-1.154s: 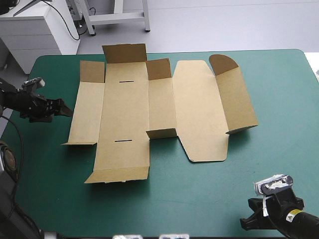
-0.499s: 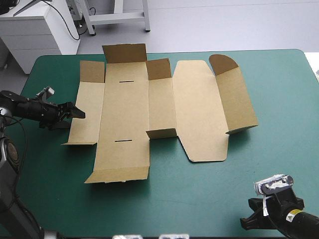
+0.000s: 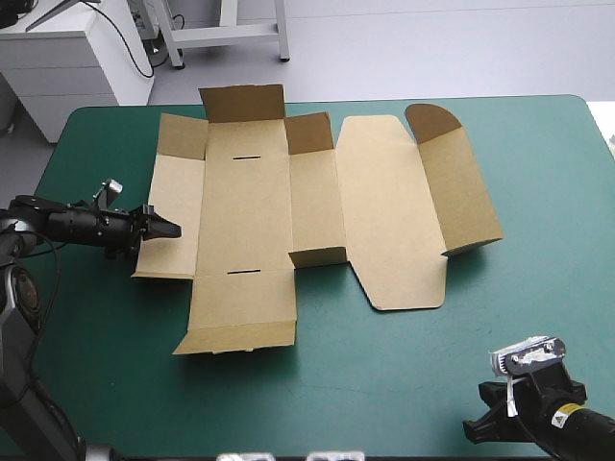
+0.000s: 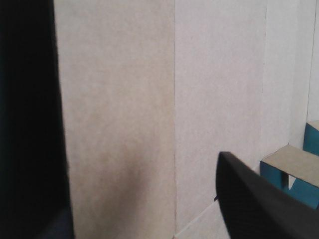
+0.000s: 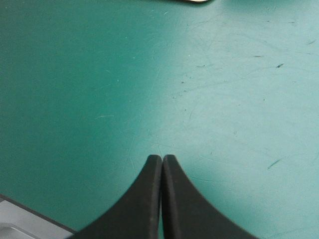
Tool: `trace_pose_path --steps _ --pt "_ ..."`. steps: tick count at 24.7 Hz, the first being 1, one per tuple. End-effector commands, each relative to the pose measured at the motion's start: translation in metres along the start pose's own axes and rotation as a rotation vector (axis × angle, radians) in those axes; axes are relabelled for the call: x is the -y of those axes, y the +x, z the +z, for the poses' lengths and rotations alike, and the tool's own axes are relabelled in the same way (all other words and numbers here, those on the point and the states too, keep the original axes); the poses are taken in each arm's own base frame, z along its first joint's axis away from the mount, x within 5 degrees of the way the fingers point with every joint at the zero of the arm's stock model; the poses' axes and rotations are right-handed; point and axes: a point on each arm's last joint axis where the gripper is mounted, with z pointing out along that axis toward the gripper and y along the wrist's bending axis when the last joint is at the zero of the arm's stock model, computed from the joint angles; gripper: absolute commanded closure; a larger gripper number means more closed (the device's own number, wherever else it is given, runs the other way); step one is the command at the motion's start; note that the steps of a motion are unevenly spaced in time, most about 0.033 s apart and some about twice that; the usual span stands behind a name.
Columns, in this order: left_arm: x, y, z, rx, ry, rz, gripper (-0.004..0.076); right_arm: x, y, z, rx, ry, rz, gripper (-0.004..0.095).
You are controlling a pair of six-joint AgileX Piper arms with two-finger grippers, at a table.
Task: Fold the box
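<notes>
The brown box lies as a flat cut sheet across the middle of the teal-green table, its far flaps and the right-hand rounded flap slightly raised. My left gripper reaches in low from the table's left side, its tips at the edge of the box's leftmost panel. In the left wrist view the board fills the picture, and the left gripper stands open with one black finger over the board. My right gripper rests near the table's near right corner. It is shut over bare cover.
A wide stretch of teal-green cover lies between the box and the table's near edge. The table's left edge runs just behind the left arm. The box's far flaps reach close to the far edge.
My left gripper has moved right and lower, from beside the box onto its leftmost panel. The box has slid slightly to the right. The right arm has not moved.
</notes>
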Motion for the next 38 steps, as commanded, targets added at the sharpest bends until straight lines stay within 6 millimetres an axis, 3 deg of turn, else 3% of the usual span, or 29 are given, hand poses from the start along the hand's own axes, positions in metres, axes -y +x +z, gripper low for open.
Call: trace_pose_path --steps 1,4,10,14,18,27,31,38 --pt "0.025 0.005 0.003 -0.067 0.072 0.042 0.0454 0.0 -0.01 -0.004 0.053 0.002 -0.003 0.0928" --pt "0.031 0.001 0.005 -0.058 0.083 0.029 0.0724 0.0 -0.01 -0.004 0.053 0.002 -0.003 0.0928" --pt "0.049 -0.013 0.002 0.094 0.256 0.028 0.0732 0.0 -0.01 -0.004 0.053 0.002 -0.003 0.0928" --pt "0.072 -0.01 0.011 0.021 0.201 0.159 0.0732 0.0 -0.01 -0.004 0.053 0.002 -0.003 0.0928" --pt "0.123 -0.012 0.013 -0.065 0.077 0.42 0.0732 0.0 -0.01 -0.004 0.053 0.002 -0.003 0.0928" --pt "0.241 -0.011 -0.007 -0.039 -0.199 0.878 0.0732 0.0 -0.01 -0.004 0.053 0.002 -0.003 0.0928" --pt "0.282 -0.003 -0.005 -0.029 -0.353 1.045 0.0732 0.0 -0.01 -0.004 0.053 0.002 -0.003 0.0928" --pt "0.331 0.023 0.018 -0.011 -0.552 1.328 0.0732 0.0 -0.01 -0.004 0.053 0.002 -0.003 0.0928"
